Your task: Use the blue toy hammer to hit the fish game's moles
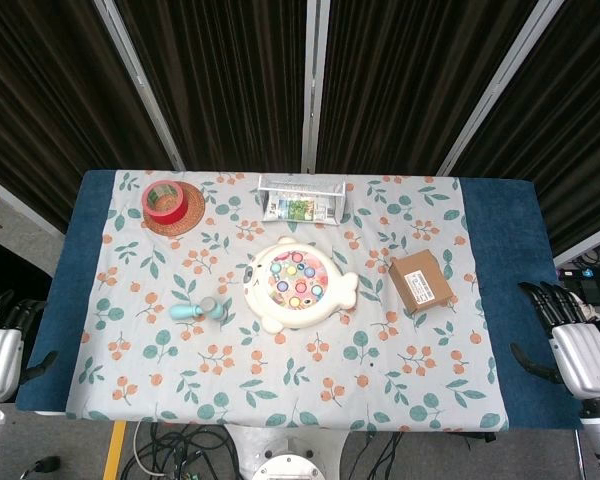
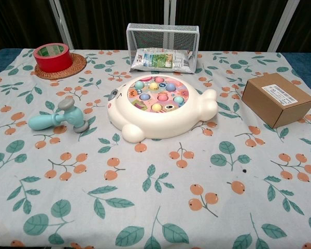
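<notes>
The blue toy hammer point(image 1: 200, 310) point(image 2: 57, 118) lies flat on the floral cloth, handle to the left, grey head toward the game. Just right of it sits the white fish game point(image 1: 298, 284) point(image 2: 160, 108), with several coloured moles in its pink round top. My left hand point(image 1: 2, 345) hangs off the table's left edge, fingers apart, holding nothing. Off the right edge my right hand point(image 1: 570, 340) is the same, fingers spread and empty. Neither hand shows in the chest view.
A red tape roll point(image 1: 164, 201) point(image 2: 52, 56) rests on a woven coaster at the back left. A wire basket point(image 1: 302, 188) point(image 2: 163, 36) with a packet point(image 2: 160, 59) stands behind the game. To the right lies a brown cardboard box point(image 1: 420, 281) point(image 2: 277, 98).
</notes>
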